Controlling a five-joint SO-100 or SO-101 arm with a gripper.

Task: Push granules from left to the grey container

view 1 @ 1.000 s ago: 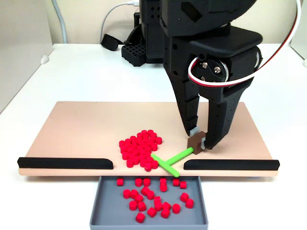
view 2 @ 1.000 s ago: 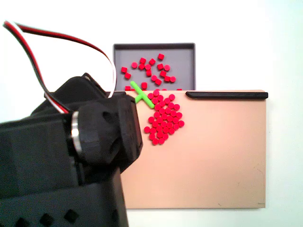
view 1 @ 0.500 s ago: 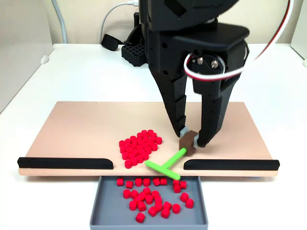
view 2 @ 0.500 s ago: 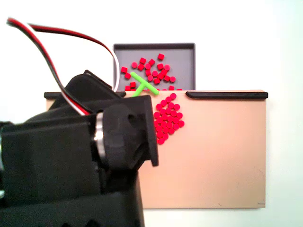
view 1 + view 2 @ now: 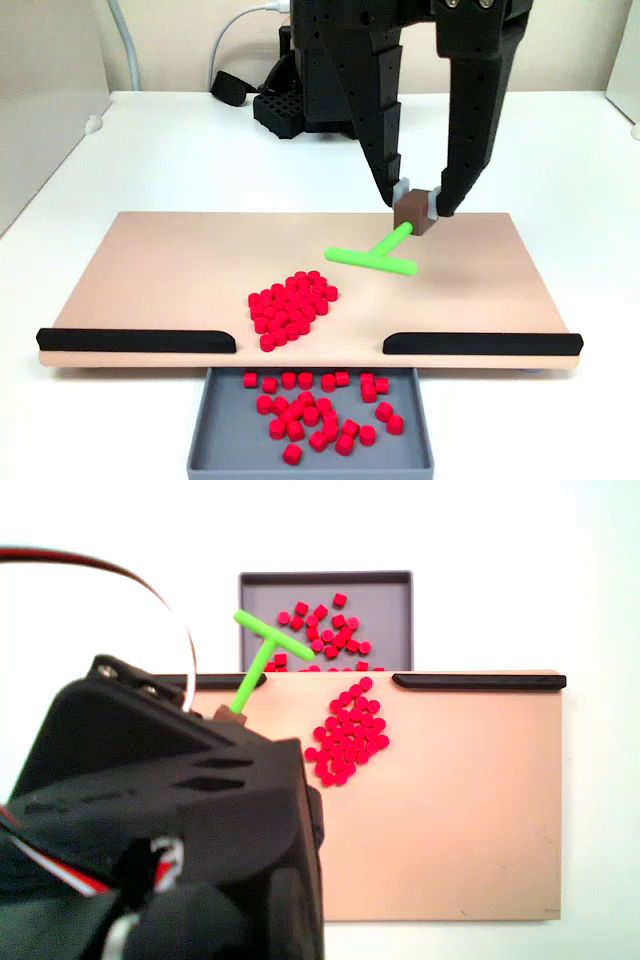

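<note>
A pile of red granules (image 5: pixel 291 309) lies on the tan board (image 5: pixel 160 280), just behind the gap between the black strips; in the other fixed view the pile (image 5: pixel 347 738) sits below the gap. More granules (image 5: pixel 320 405) lie in the grey container (image 5: pixel 220 440) under the board's front edge, also seen as the container (image 5: pixel 258 598) at the top. My black gripper (image 5: pixel 419 208) is raised above the board, shut on the brown block of a green T-shaped pusher (image 5: pixel 372 257), which hangs clear of the granules. In the other fixed view the pusher (image 5: pixel 262 650) sticks out past the arm.
Two black strips (image 5: pixel 135 341) (image 5: pixel 482 344) line the board's front edge with a gap between them. The arm's black body (image 5: pixel 150 830) covers the left half of a fixed view. A black base and cables (image 5: pixel 270 105) stand behind the board.
The gripper has lifted up and back from the board's front edge, carrying the green pusher off the surface. More granules ended up in the container; the pile on the board is smaller.
</note>
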